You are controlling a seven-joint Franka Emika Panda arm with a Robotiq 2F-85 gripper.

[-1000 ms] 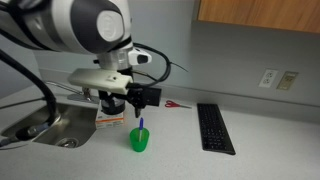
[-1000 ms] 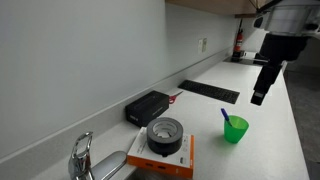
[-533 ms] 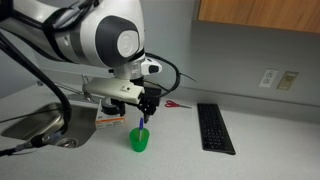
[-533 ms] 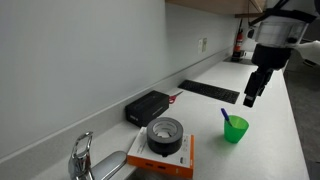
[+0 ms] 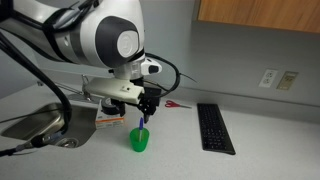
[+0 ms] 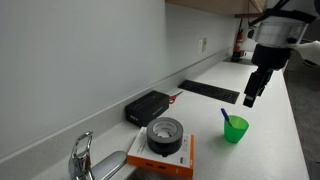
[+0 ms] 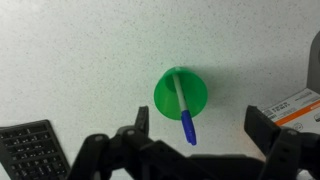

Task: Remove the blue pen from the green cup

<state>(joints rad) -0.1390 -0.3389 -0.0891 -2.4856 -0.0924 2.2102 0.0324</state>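
The gripper (image 7: 198, 128) has swung over the green cup (image 7: 197, 93) since a second ago, jaws wide; the blue pen (image 7: 184, 112) leans inside, mid-frame. Centre on its top before closing.

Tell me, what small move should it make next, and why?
Probably lower a little. The tool hangs open above the green cup, and in the wrist view the blue pen sticks up between its fingers, not yet gripped.
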